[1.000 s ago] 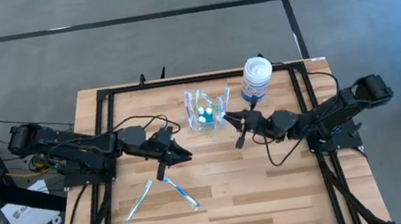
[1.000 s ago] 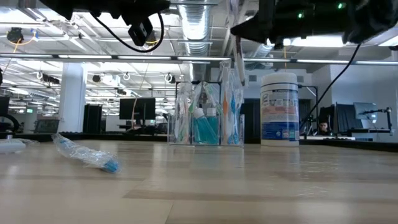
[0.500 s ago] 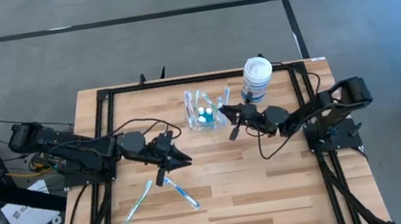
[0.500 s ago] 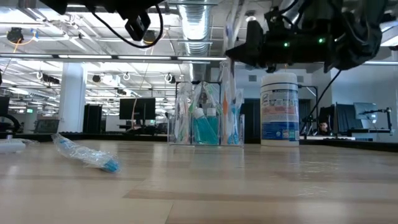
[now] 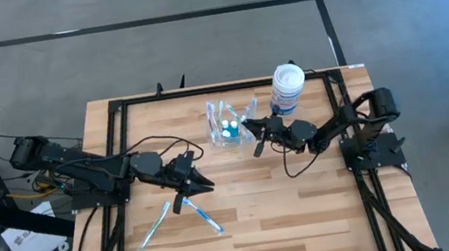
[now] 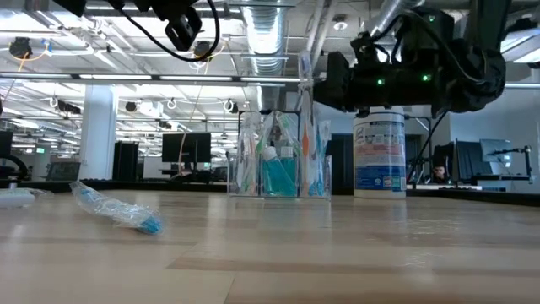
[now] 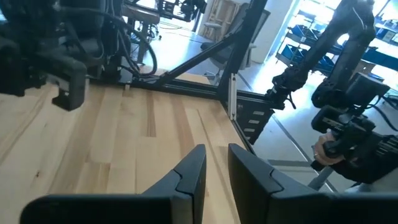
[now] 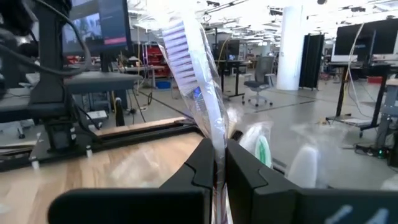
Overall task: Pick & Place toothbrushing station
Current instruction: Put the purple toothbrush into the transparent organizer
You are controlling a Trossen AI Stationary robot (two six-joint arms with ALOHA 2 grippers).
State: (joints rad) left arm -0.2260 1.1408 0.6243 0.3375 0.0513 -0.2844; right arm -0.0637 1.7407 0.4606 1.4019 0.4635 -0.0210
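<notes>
Your right gripper (image 5: 254,138), clamped on a wrapped toothbrush (image 8: 189,68) held upright, hovers just right of the station (image 5: 226,125) at upper centre of the worktop (image 5: 307,211). Left gripper (image 5: 188,194), narrowly parted and empty, waits lower left over two toothbrushes (image 5: 180,218). The jar (image 5: 286,89) crowds the station's far right.

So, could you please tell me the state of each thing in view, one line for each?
Right gripper: shut on a wrapped toothbrush, beside the organizer.
Left gripper: slightly open, empty, above the table.
Clear organizer: upright, already holding toothbrushes and small bottles.
White jar: upright, lid on, beside the organizer.
Two wrapped toothbrushes: lying flat on the table, not yet picked.
</notes>
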